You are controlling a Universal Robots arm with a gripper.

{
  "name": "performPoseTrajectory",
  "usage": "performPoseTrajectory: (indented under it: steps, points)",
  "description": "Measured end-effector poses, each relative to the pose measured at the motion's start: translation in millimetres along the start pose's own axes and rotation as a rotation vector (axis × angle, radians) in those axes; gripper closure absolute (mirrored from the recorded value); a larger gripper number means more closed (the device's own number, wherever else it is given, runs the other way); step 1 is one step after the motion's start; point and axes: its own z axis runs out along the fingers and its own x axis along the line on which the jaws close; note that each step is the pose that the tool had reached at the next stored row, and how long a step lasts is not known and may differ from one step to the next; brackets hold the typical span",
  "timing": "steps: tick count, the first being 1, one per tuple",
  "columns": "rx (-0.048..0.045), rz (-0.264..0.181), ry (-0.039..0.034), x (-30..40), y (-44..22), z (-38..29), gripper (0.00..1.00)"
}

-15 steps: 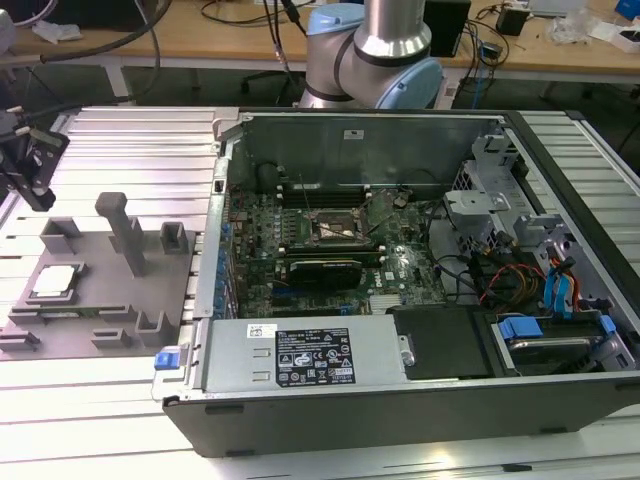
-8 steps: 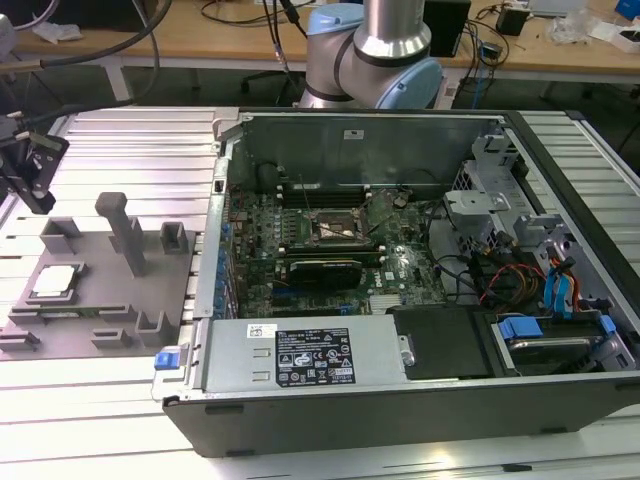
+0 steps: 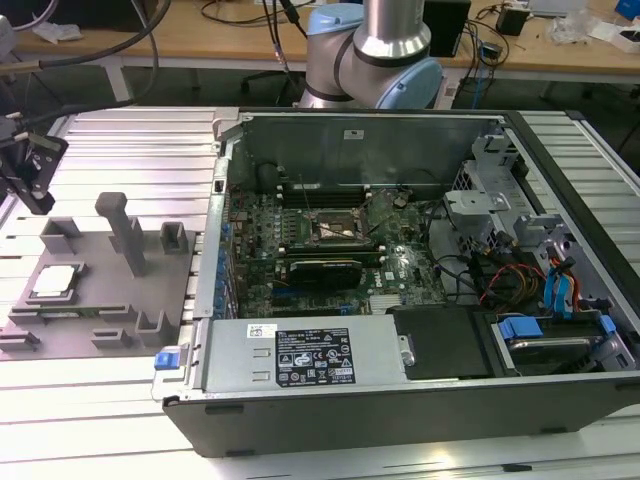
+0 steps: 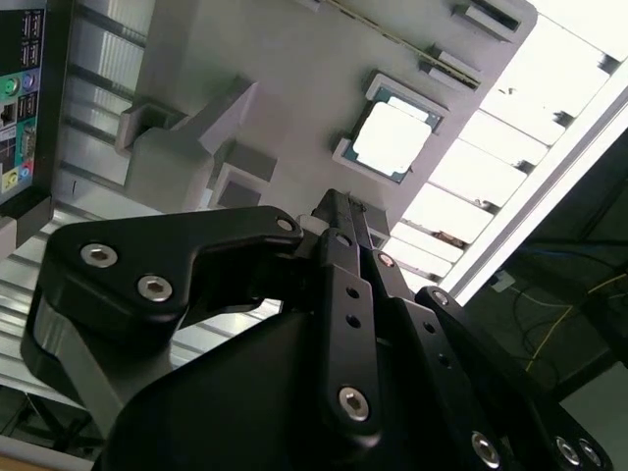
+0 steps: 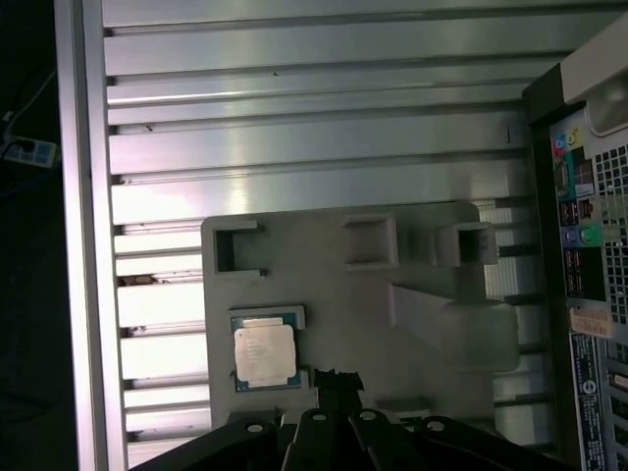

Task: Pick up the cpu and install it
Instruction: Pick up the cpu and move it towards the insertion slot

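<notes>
The cpu (image 3: 55,282) is a small square chip with a silvery top. It lies flat in a recess of the grey fixture tray (image 3: 100,300) at the exterior view's left. Both wrist views look down on the cpu (image 4: 392,137) (image 5: 264,353) in its seat. My gripper (image 3: 30,190) hangs in the air above the tray's far left corner, well clear of the chip. Its black fingers (image 5: 339,381) are pressed together with nothing between them, and they point toward the tray close beside the chip (image 4: 339,204). The motherboard socket (image 3: 335,228) sits inside the open computer case (image 3: 400,410).
The tray carries a tall post (image 3: 125,230) and several raised blocks (image 3: 172,238). The case wall (image 3: 215,230) stands just to the tray's right in the exterior view. A ribbed aluminium table (image 3: 120,140) lies under everything. Cables and drive bays (image 3: 520,270) crowd the case's right side.
</notes>
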Motion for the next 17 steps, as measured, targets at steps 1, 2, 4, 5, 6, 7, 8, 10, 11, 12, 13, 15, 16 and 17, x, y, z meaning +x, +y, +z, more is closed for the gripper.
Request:
performPoseTrajectory:
  steps: [1, 2, 4, 5, 6, 7, 8, 10, 11, 12, 13, 15, 16, 17]
  points:
    - [-0.0001, 0.000, -0.0003, 0.6, -0.1, 0.5, 0.89]
    - [0.0000, 0.000, -0.0006, 1.5, -0.2, 1.2, 0.89]
    - [-0.0001, 0.000, -0.0008, 3.3, -0.4, 3.0, 0.89]
    - [0.0000, 0.000, -0.0008, 4.1, -0.5, 3.6, 0.89]
    - [0.0000, 0.000, -0.0007, 4.8, -0.5, 4.1, 0.89]
    - [0.0000, 0.000, -0.0008, 5.2, -0.6, 4.6, 0.89]
    - [0.0000, 0.000, -0.0008, 6.3, -0.7, 5.3, 0.89]
    - [0.0000, 0.000, -0.0008, 7.5, -0.8, 6.3, 0.89]
    - [0.0000, 0.000, -0.0008, 8.2, -0.9, 6.7, 0.89]
    - [0.0001, 0.000, -0.0008, 8.8, -1.0, 7.0, 0.89]
    - [0.0000, 0.000, -0.0010, 10.0, -1.1, 7.8, 0.89]
    - [-0.0001, 0.000, -0.0013, 13.0, -1.4, 10.0, 0.89]
    - [-0.0001, 0.000, -0.0012, 13.8, -1.5, 10.6, 0.89]
    - [-0.0001, 0.000, -0.0013, 14.4, -1.6, 11.1, 0.89]
